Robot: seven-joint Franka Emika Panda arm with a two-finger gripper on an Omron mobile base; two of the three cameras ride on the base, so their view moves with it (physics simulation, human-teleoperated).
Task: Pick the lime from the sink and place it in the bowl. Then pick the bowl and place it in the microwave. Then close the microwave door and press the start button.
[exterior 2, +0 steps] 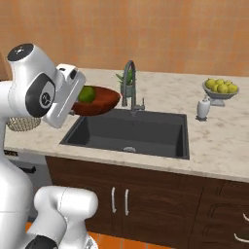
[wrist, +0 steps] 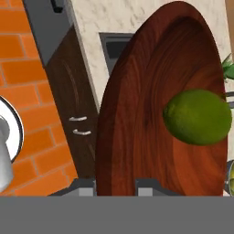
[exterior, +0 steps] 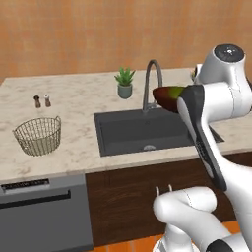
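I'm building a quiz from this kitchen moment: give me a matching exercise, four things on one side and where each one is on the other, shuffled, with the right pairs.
Things:
1. lime
2. bowl
3. wire basket
4. yellow fruits

Places:
A. on the counter left of the sink
B. in a grey pedestal dish right of the sink
C. inside the bowl
D. held in the air by the gripper, above the sink's edge

Pairs: 1-C, 2-D, 3-A, 4-B
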